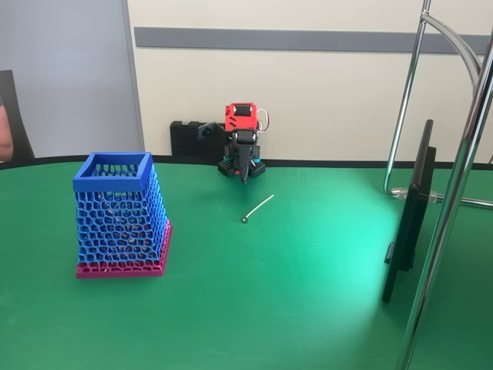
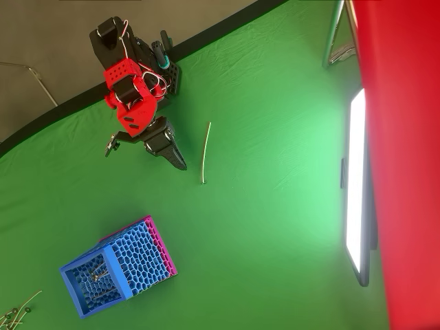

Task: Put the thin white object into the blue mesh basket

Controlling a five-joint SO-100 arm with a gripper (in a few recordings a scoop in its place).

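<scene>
Nothing of the job looks done yet. The thin white stick [image 1: 258, 207] lies flat on the green table [image 1: 293, 293], out in the open, with its small rounded tip pointing toward the near side in the fixed view. In the overhead view the stick [image 2: 205, 152] sits just beside the gripper [image 2: 180, 163] but clear of it, not touching.

The red and black arm [image 1: 241, 123] is folded close to its base at the far edge of the table, its gripper [image 1: 245, 176] slanting forward and down. The jaws seem pressed together with nothing between them, though from here the black fingers blur into one dark wedge, so I would not swear to it.

The blue mesh basket [image 1: 115, 171] stands upright on its pink base, well apart from the stick, toward the left in the fixed view. Looking down into the basket [image 2: 74, 271] from above, something pale glints through the mesh at the bottom, too small to name.

So the whole sequence is left: reach the stick, pinch it, carry it across and drop it through the open rim.
</scene>
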